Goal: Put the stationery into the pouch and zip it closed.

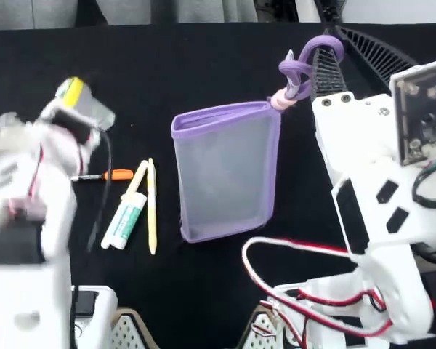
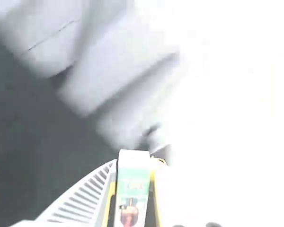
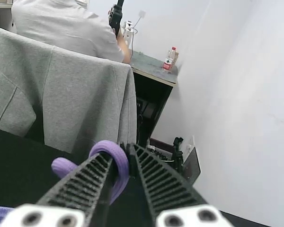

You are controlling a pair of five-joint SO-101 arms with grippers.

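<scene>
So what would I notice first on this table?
A purple mesh pouch lies in the middle of the black table. Its purple strap loop, at the pouch's far right corner, is pinched in the right gripper. To the left of the pouch, a white tube, a yellow pen and an orange-capped marker lie together, not yet packed.

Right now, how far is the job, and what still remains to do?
Done: nothing is packed yet. The orange pen, the white tube and the yellow pen lie on the table beside the pouch. In hand: the right gripper is shut on the pouch's purple strap. To do: put all three inside, then zip it closed.
</scene>
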